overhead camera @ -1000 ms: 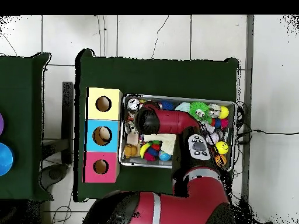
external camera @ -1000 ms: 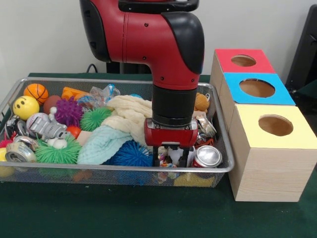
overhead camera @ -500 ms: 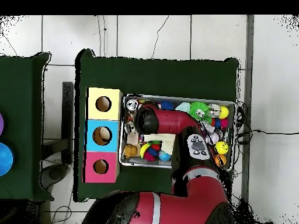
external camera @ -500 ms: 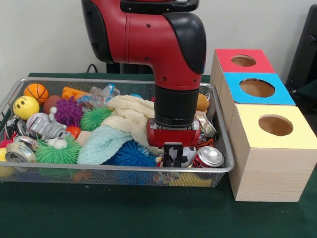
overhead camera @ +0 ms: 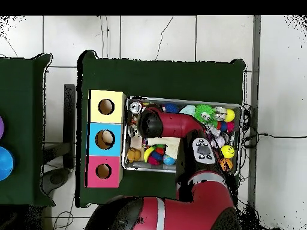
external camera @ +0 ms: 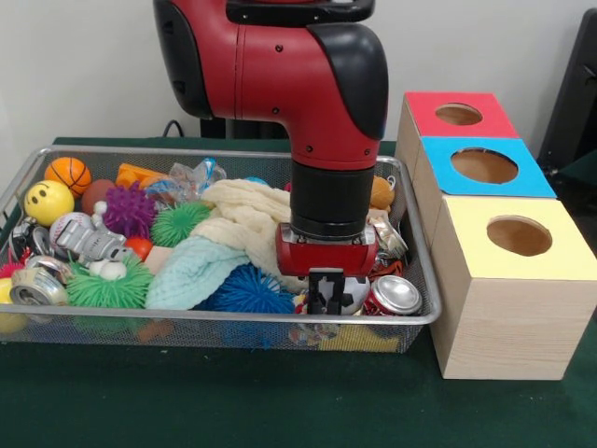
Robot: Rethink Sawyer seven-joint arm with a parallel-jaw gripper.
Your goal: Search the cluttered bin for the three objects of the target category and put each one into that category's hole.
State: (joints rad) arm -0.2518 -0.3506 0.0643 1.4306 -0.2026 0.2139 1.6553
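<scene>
Wire bin (external camera: 422, 280) brims with spiky balls, cloths and a crushed can (external camera: 392, 294); the gripper (external camera: 326, 291), jaws closed, sits at a black-and-white ball (external camera: 351, 293) beside the yellow-topped box (external camera: 508, 280).

Claw (external camera: 326, 291): black fingers set close in front of a black-and-white ball (external camera: 352, 291); whether they grip it cannot be told.
Ball: mostly hidden behind the claw.
Arm (external camera: 298, 93): cut off by the top edge in front view; covers the bin's (external camera: 224, 319) middle in overhead view.
Cloth (external camera: 244, 217): right part hidden behind the arm.
Can (external camera: 392, 295): left side in view beside the ball.
Items under the bin's front rim: blurred through the mesh.
Dark object (external camera: 576, 93): cut off by the right edge.
Blue round thing (overhead camera: 3, 163): cut by the left edge in overhead view.
</scene>
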